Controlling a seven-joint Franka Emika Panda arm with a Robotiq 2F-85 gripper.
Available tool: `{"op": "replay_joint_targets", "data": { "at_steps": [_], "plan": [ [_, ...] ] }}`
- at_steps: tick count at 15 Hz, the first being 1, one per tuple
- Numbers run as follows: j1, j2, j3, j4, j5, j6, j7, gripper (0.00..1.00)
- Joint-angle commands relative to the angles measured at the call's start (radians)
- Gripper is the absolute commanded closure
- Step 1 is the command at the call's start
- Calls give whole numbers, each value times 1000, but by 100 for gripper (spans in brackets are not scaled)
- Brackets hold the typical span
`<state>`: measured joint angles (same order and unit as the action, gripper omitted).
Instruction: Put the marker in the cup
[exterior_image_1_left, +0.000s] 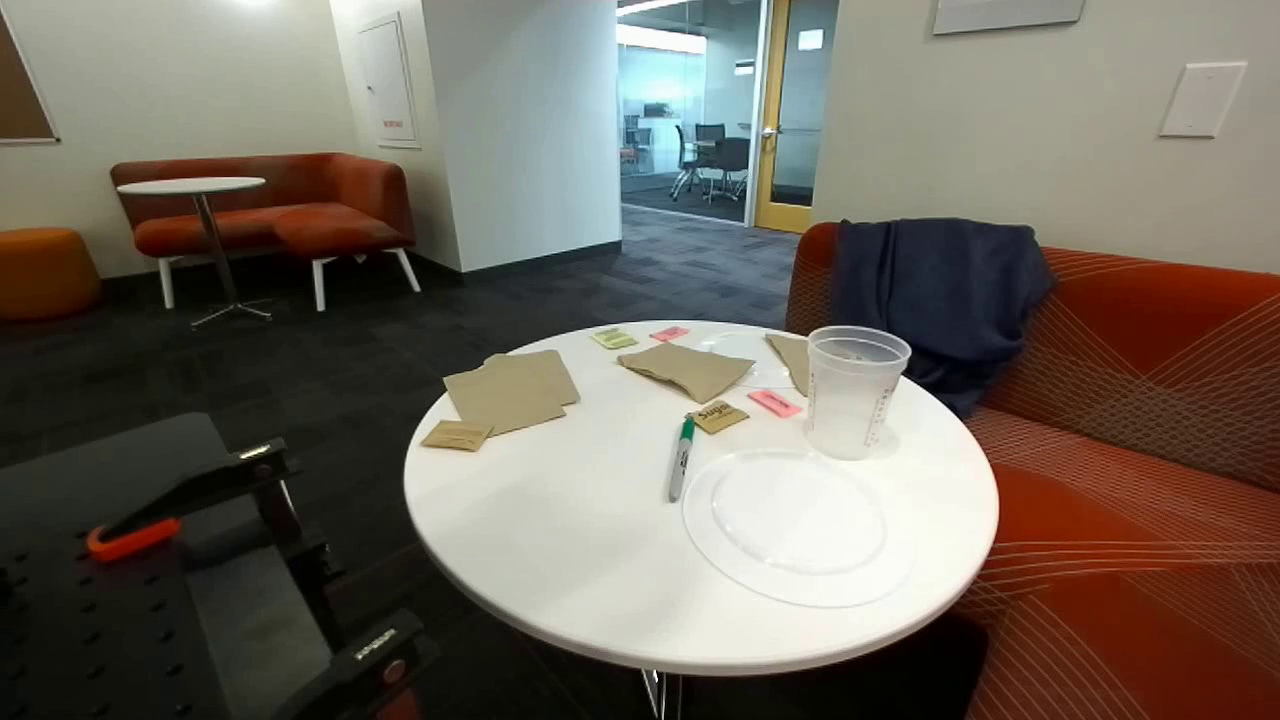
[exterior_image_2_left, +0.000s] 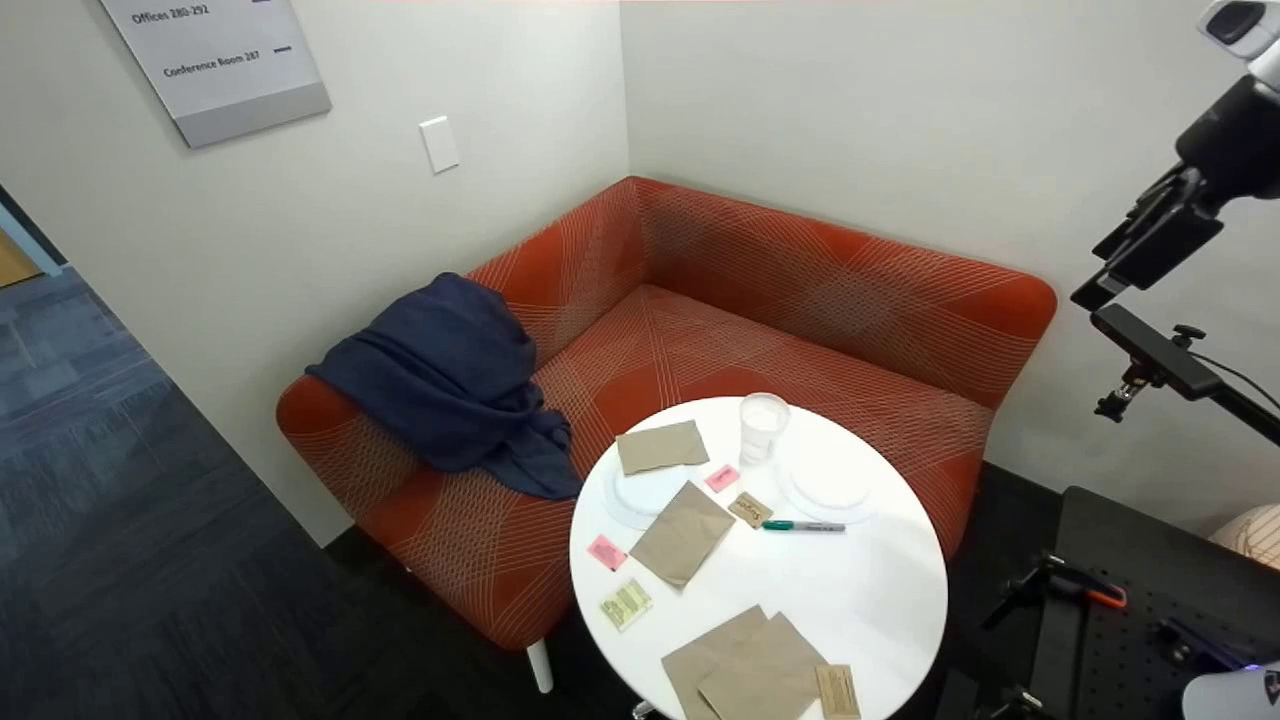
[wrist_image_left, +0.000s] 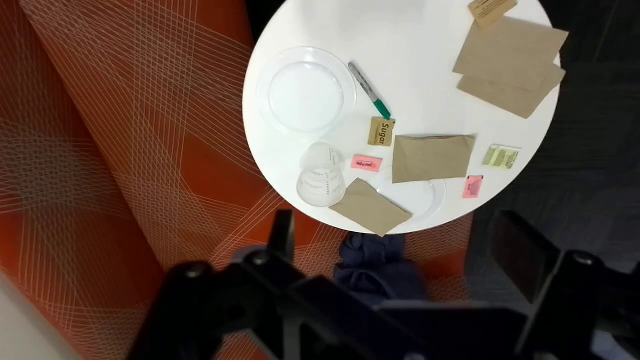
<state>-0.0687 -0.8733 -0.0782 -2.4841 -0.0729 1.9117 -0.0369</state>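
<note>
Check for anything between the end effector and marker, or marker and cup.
Nothing visible stands between the open end effector and the marker. Toward the upright cup, only flat things lie near the path: a clear plate, a sugar packet and a pink packet; a lifted marker should likely clear them.

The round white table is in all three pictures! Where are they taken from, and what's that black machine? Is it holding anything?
That's a gripper, the pinching hand of a robot arm. Two pictures are taken from outside the robot, from different places. The third looks out from its wrist, so the gripper's fingers look huge. On the table are a marker with a green cap, two clear plates, brown papers and small packets, one saying "Sugar". A clear cup stands there too. The gripper is open and holds nothing. The job: put the marker in the cup.
</note>
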Motion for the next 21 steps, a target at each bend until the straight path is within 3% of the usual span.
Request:
{"op": "replay_joint_targets", "data": {
  "at_steps": [1, 11, 21],
  "plan": [
    [13, 25, -13, 3, -5, 11, -41, 0],
    [56, 209, -45, -73, -24, 126, -250, 0],
    [60, 395, -44, -250, -77, 503, -288, 0]
  ]
}}
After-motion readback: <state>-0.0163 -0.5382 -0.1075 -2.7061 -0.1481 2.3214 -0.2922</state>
